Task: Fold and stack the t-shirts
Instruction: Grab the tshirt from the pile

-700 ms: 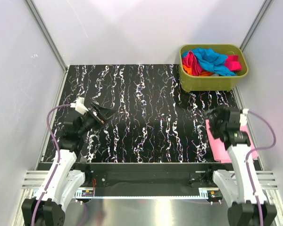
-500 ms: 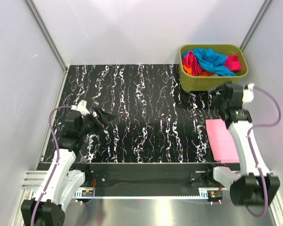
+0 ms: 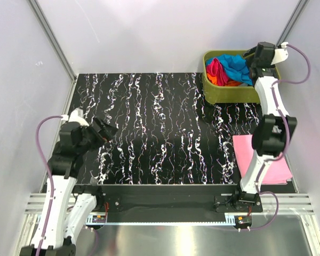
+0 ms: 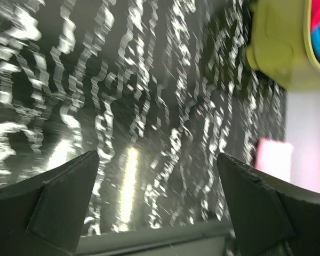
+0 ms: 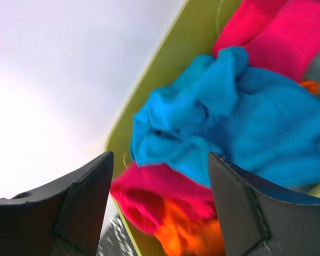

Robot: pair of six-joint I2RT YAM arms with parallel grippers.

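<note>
- The t-shirts are being kept in two places. A blue t-shirt point(image 5: 245, 122) is lying crumpled on top of the heap in the green tub point(image 3: 240, 95), with a magenta t-shirt point(image 5: 277, 32) and an orange t-shirt point(image 5: 186, 234) packed round it. A pink t-shirt point(image 3: 244, 152), folded flat, is lying on the black table point(image 3: 160, 117) near its right front corner.
- The right gripper point(image 5: 160, 160) is being held just above the tub, over the blue t-shirt. Its fingers are being held apart, and nothing is being gripped between them.
- The left gripper point(image 3: 108, 129) is being held over the left side of the table, well apart from the tub. Its fingers are being held wide apart, and nothing is in them.
- The step in hand looks like the fetching of the next shirt from the tub.
- For the next move, the right gripper probably needs to be lowered onto the blue cloth and closed on a good bunch of it, so that only that one shirt is being lifted out.
</note>
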